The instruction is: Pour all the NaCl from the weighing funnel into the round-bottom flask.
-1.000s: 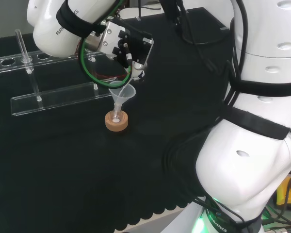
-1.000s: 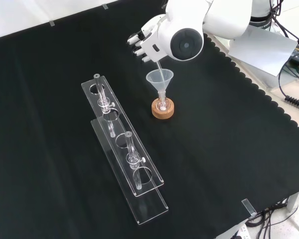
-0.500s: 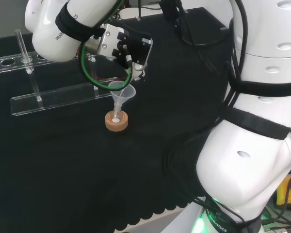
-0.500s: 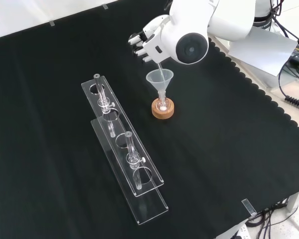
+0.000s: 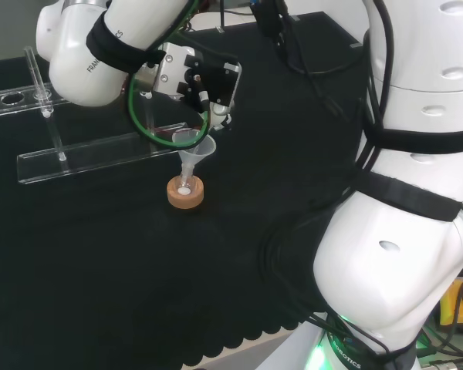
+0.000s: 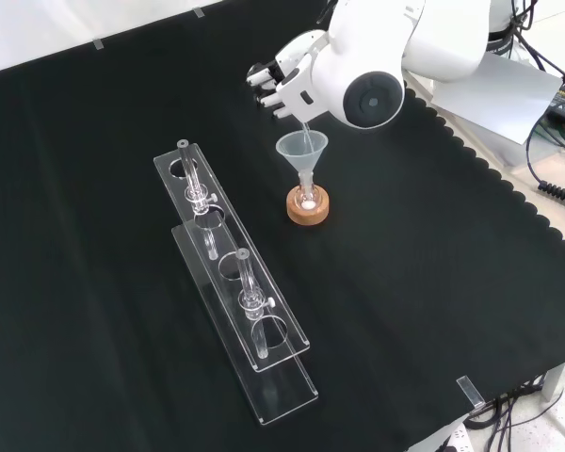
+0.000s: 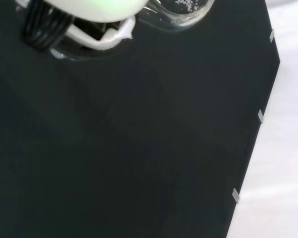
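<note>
A small round-bottom flask point(image 6: 307, 198) sits in a cork ring point(image 6: 308, 208) near the middle of the cloth, with white powder at its bottom. A milky plastic funnel point(image 6: 302, 149) stands in its neck. Just above it, the hand point(image 6: 284, 83) is curled round a clear weighing funnel point(image 6: 301, 130), tilted so that its spout dips into the funnel's mouth. In the head view the hand point(image 5: 203, 79) hangs over the funnel point(image 5: 197, 148) and the cork ring point(image 5: 185, 193). The wrist view has the weighing funnel point(image 7: 183, 9) close by with white grains stuck to its wall.
A clear acrylic two-tier rack stands left of the flask in the front view, with two upright clear rods point(image 6: 194, 184). In the head view the rack stands behind the flask. The cloth's scalloped edge point(image 6: 508, 188) runs along the right in the front view.
The arm's wrist has turned a little and its last link has shifted right in the front view. The weighing funnel stays tipped over the plastic funnel. The flask has not moved.
</note>
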Controlling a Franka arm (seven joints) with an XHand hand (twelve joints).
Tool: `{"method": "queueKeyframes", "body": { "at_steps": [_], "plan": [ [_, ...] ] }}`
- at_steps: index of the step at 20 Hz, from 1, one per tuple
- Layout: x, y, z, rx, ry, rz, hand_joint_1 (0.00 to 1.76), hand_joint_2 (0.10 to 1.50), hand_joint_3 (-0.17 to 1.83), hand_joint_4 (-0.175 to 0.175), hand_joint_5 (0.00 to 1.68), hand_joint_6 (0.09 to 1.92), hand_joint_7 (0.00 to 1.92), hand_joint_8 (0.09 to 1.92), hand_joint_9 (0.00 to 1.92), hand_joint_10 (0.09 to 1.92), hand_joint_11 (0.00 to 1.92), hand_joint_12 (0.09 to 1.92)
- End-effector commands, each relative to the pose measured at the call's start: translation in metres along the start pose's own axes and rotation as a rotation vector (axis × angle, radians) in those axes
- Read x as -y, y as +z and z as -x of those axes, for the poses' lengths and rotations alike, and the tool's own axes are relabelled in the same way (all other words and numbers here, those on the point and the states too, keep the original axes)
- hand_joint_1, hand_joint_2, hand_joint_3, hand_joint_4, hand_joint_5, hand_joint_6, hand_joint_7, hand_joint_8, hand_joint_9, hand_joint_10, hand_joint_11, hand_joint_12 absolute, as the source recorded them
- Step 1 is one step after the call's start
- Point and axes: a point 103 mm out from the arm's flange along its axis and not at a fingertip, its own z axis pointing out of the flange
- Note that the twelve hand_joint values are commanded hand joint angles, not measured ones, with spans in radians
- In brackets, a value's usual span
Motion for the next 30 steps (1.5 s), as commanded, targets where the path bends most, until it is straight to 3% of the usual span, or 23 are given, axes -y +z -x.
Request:
{"method": "queueKeyframes", "body": {
  "at_steps": [1, 14, 30],
  "plan": [
    [0.001, -0.006, -0.001, 0.024, 0.013, -0.001, 1.07, 0.65, 0.86, 0.175, 1.08, 1.11, 0.73, 0.64, 1.03, 0.38, 0.71, 1.21],
    [0.002, -0.015, -0.004, 0.067, 0.015, -0.002, 1.07, 0.65, 0.86, 0.175, 1.08, 1.11, 0.72, 0.64, 1.03, 0.38, 0.71, 1.22],
    [0.007, -0.018, -0.01, 0.172, 0.024, -0.013, 1.07, 0.65, 0.87, 0.175, 1.08, 1.11, 0.72, 0.64, 1.02, 0.39, 0.71, 1.22]
  ]
}}
